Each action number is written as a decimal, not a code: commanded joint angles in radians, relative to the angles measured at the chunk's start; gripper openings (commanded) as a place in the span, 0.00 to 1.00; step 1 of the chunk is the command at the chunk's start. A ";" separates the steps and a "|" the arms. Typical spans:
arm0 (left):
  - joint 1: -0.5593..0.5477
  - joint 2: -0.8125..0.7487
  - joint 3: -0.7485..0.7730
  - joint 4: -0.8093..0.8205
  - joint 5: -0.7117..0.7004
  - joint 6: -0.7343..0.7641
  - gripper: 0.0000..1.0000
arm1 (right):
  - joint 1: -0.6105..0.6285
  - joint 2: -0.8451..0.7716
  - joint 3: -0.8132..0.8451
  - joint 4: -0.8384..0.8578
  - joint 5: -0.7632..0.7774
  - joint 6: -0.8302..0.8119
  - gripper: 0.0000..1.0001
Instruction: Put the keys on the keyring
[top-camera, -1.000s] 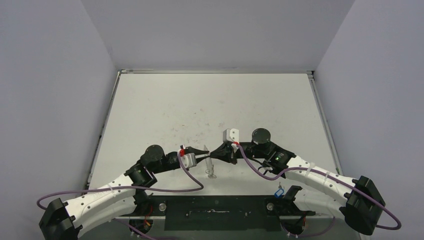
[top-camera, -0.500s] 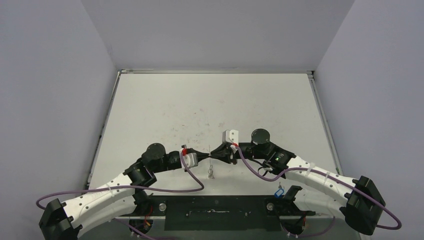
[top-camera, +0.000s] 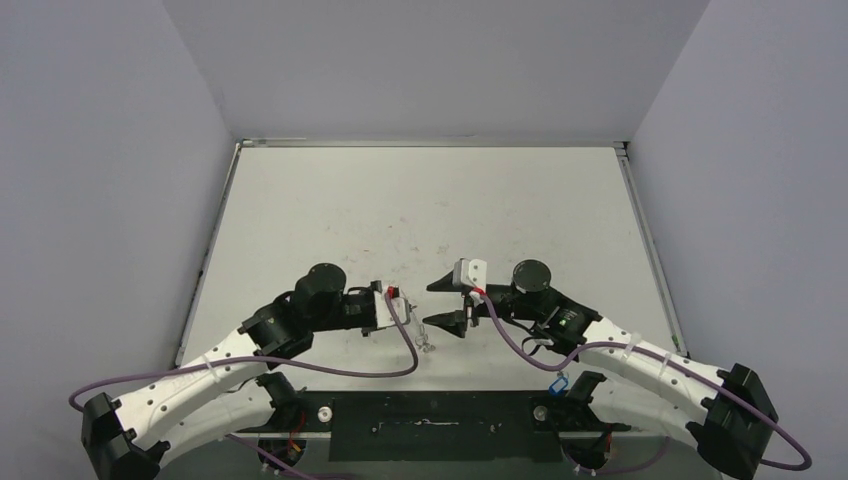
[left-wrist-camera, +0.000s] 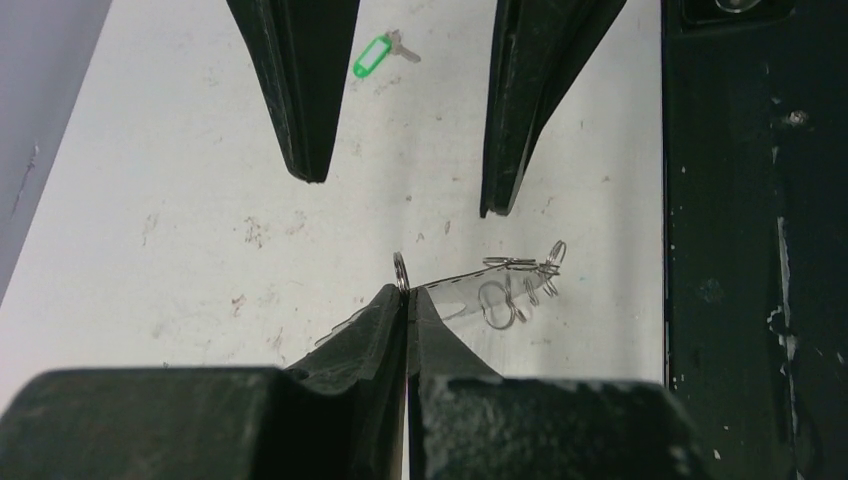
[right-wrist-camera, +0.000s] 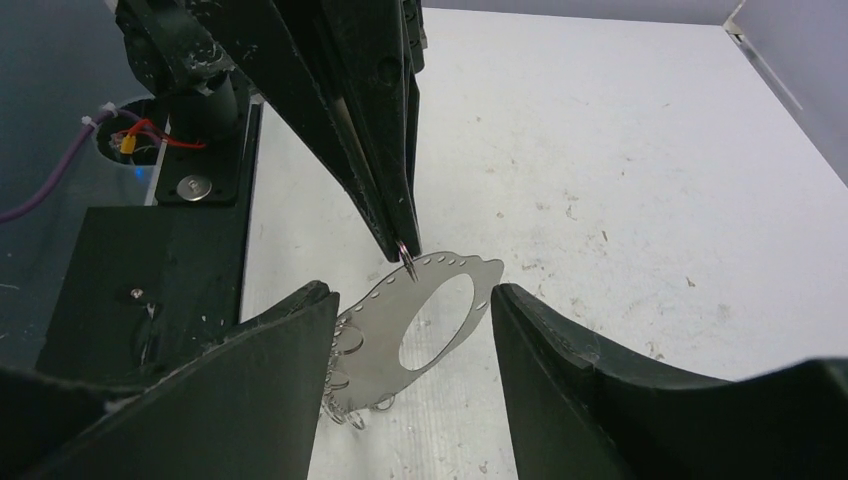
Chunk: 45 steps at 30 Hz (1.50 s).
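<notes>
Two black pincers meet low in the middle of the top view. The left pincer (left-wrist-camera: 405, 297) is shut tight on the rim of the keyring (left-wrist-camera: 500, 285). The right pincer (left-wrist-camera: 400, 190) is open wide, just beside the keyring but not holding it. The green key (left-wrist-camera: 375, 55) lies on the table (left-wrist-camera: 150, 150), at the top of the left wrist view. The blue key (top-camera: 558, 383) sits low right in the top view.

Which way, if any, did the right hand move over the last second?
Yes. The right hand shifted slightly right, toward the table's right rail, and now stands open; the shut left hand holds the keyring.
</notes>
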 joint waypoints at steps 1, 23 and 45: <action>-0.001 0.026 0.125 -0.197 -0.032 0.096 0.00 | 0.004 -0.047 -0.023 0.045 0.023 -0.016 0.59; -0.002 0.176 0.218 -0.324 0.011 0.168 0.00 | 0.004 -0.114 -0.136 0.107 0.053 0.028 0.65; -0.001 0.190 0.092 -0.044 0.086 0.082 0.00 | 0.003 -0.318 -0.233 0.030 0.121 0.046 0.66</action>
